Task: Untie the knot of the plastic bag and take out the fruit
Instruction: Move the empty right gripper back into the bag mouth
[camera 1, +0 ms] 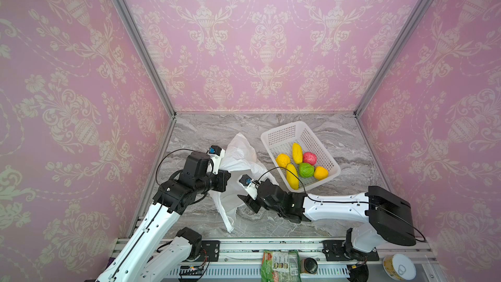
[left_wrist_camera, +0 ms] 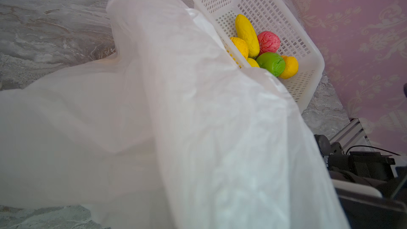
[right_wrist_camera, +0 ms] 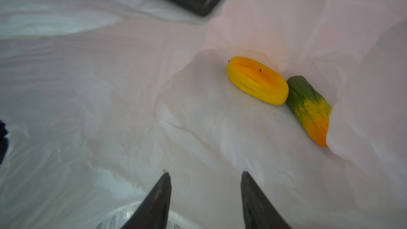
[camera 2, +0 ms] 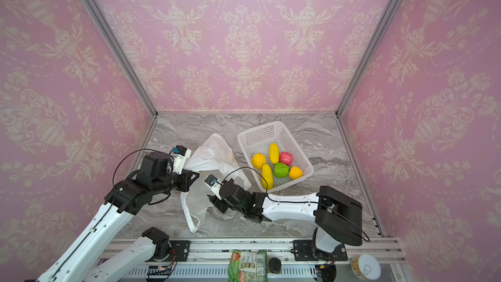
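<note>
Marble desk, pink walls | right claw jaws apart, empty, inside bag mouth | yellow fruit and green-orange fruit touching, deeper in bag | left claw clamped on bag edge | basket right beside bag, six fruit inside

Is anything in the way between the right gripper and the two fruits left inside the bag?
No. The right gripper is open inside the plastic bag, with only wrinkled bag floor before the yellow fruit and green-orange fruit.
</note>
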Available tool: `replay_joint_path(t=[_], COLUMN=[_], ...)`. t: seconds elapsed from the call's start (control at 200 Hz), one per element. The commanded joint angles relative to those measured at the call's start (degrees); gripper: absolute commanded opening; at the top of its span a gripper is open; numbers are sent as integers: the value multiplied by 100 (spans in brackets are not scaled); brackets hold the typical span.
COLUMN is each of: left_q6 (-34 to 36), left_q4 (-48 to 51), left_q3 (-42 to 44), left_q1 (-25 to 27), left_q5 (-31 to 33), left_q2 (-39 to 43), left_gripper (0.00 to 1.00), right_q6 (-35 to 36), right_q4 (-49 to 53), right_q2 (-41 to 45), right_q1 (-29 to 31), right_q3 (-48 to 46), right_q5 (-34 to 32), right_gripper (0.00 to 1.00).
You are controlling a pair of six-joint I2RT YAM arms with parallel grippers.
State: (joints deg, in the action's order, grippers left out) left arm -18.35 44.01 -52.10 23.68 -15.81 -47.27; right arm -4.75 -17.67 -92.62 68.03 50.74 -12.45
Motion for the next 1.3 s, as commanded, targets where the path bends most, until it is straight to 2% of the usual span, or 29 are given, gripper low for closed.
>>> replay_joint_path(t=[0.0, 0.13, 0.365, 0.45, 0.53, 0.685, 0.841, 1.041, 1.151, 1.296], left_q6=[-11, -12, -4, -16, -9, -2, -4, 6, 9, 27], left_q4=[82, 64, 56, 39, 32, 28, 11, 3, -24, -109], left_q3=[68, 86, 85, 94, 95, 94, 103, 111, 121, 148], left_q1=[-38, -31, -36, -30, -26, -30, -28, -13, 44, 101], left_q5=[-36, -19, -81, -79, -106, -168, -194, -245, -307, -637], left_q2=[36, 147, 153, 237, 202, 164, 210, 230, 236, 175], left_gripper=[0, 0, 0, 0, 0, 0, 0, 0, 0, 0], right_q6=[-231, -496, -805, -1145, -1483, -2580, -4239, -5524, -5974, -6080], right_q4=[-17, -9, 203, 472, 371, 136, -611, -784, -722, 29], right_q2=[-346, -769, -1852, -2197, -2256, -2096, -1942, -2175, -2437, -2842], right_q1=[44, 36, 5, -39, -44, -91, -321, -635, -753, -789], right_q3=[370, 679, 1601, 2120, 2122, 1857, 1321, 1416, 1706, 2497], right_q5=[-267, -493, -915, -1035, -1032, -998, -207, -118, -130, -704], right_gripper=[46, 45, 50, 48, 53, 60, 62, 69, 72, 86])
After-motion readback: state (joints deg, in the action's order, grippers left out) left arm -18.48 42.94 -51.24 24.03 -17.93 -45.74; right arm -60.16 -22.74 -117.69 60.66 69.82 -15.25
